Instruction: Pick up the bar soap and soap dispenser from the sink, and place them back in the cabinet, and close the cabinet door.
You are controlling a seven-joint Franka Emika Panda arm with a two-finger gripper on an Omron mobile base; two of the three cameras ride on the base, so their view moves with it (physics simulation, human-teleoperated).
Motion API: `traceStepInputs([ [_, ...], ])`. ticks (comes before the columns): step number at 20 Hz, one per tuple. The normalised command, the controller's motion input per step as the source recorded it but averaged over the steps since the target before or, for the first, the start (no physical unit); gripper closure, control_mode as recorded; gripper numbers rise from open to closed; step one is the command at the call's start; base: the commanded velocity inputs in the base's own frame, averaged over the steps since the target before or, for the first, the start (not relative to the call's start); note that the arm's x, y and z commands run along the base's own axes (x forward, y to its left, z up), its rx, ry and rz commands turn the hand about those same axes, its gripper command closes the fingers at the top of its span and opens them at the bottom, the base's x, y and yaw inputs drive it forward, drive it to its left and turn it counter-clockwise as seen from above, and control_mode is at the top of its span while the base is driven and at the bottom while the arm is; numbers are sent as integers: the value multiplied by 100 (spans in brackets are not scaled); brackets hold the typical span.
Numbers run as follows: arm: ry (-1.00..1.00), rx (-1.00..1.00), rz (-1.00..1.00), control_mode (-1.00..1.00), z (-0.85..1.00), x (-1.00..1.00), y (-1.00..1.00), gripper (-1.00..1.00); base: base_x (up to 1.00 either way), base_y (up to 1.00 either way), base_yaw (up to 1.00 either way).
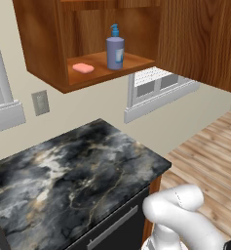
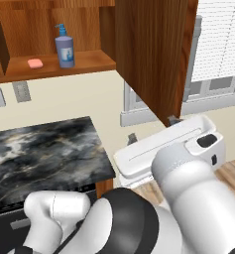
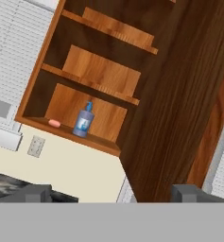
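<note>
Bar soap point(image 1: 83, 68) and soap dispenser point(image 1: 115, 49) sit shelved at upper left; gripper point(image 3: 113, 193) wide, empty; next, swing cabinet door point(image 2: 153, 54) shut.

— How does it look from your end?

— Even, flat rendered light across all my views; I can't pick out a single source. The cabinet point(image 1: 102, 73) interior is bright in both base views, and the dispenser point(image 1: 115, 49) and soap point(image 1: 83, 68) read crisply against it, with only faint shade beneath them.

— Any glare or blur?

— Pale streaks on the counter point(image 1: 63, 176), which may be marbling rather than glare. The door point(image 2: 153, 54) is evenly lit in the right base view but goes dark in the hand view. That view is rolled, its shelves running slantwise. Edges are slightly soft and pixelated everywhere; straight lines stay straight to the borders.
</note>
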Motion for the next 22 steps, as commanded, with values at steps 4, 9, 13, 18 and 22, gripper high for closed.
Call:
traceStepInputs([
  [4,-1,2,3,-100,-3,23,-27,-100,0,0,0],
  [9,0,2,5,-100,-7,25,-23,-100,0,0,0],
  [13,0,2,4,-100,-9,30,-21,-100,0,0,0],
  [18,0,1,4,-100,-12,29,-17,-100,0,0,0],
  [22,-1,2,4,-100,-9,26,-20,-100,0,0,0],
])
